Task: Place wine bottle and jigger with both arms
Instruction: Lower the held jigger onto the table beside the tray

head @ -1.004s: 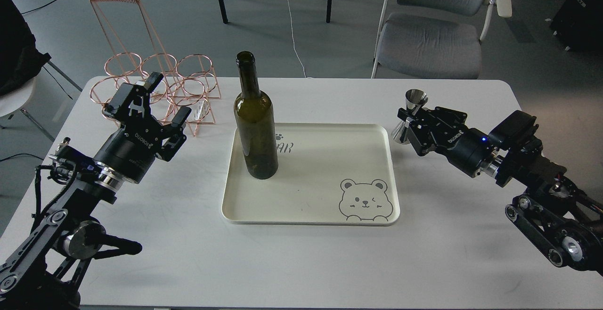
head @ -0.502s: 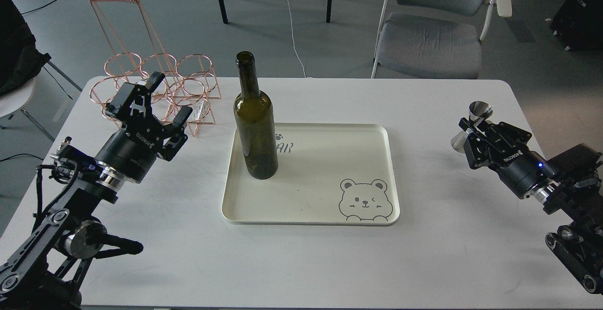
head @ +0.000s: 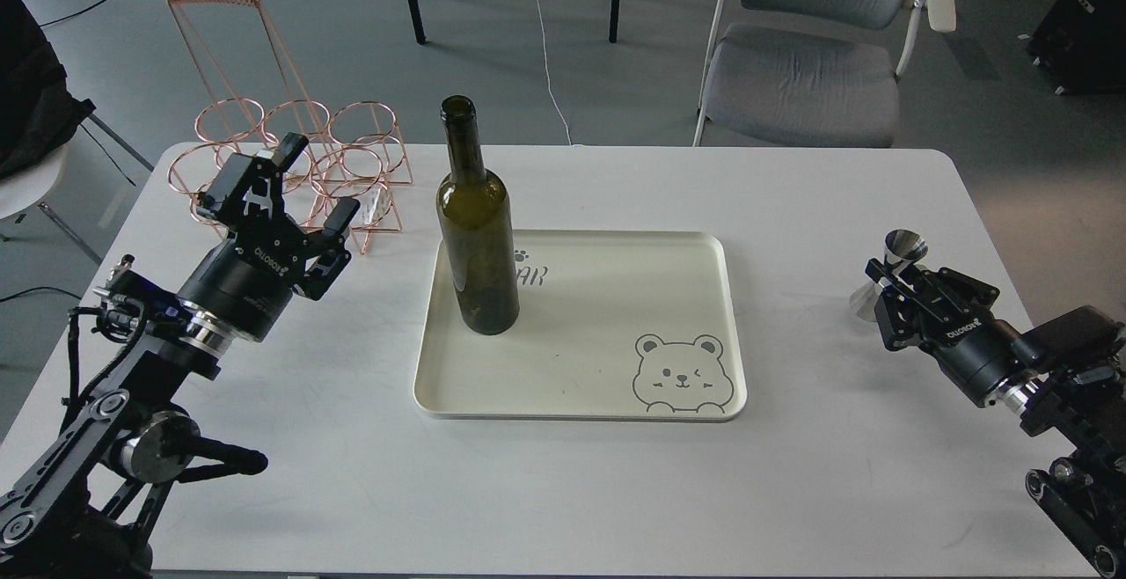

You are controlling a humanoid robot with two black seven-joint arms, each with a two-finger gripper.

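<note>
The dark green wine bottle [head: 476, 245] stands upright in the left part of the cream tray [head: 607, 297]. My left gripper [head: 310, 185] is open and empty, left of the bottle and apart from it, just in front of the copper rack. My right gripper [head: 890, 287] is shut on the waist of the silver jigger [head: 899, 253]. It holds the jigger roughly upright and slightly tilted near the table's right edge, well right of the tray. I cannot tell whether the jigger's base touches the table.
A copper wire rack [head: 290, 152] stands at the table's back left, right behind my left gripper. A grey chair [head: 800, 69] stands beyond the table's far edge. The tray has a bear print [head: 679, 372] at its front right.
My right arm has drawn back to the right and toward the front, carrying the jigger from beside the tray's right rim to near the table's right edge. The left arm has hardly moved.
</note>
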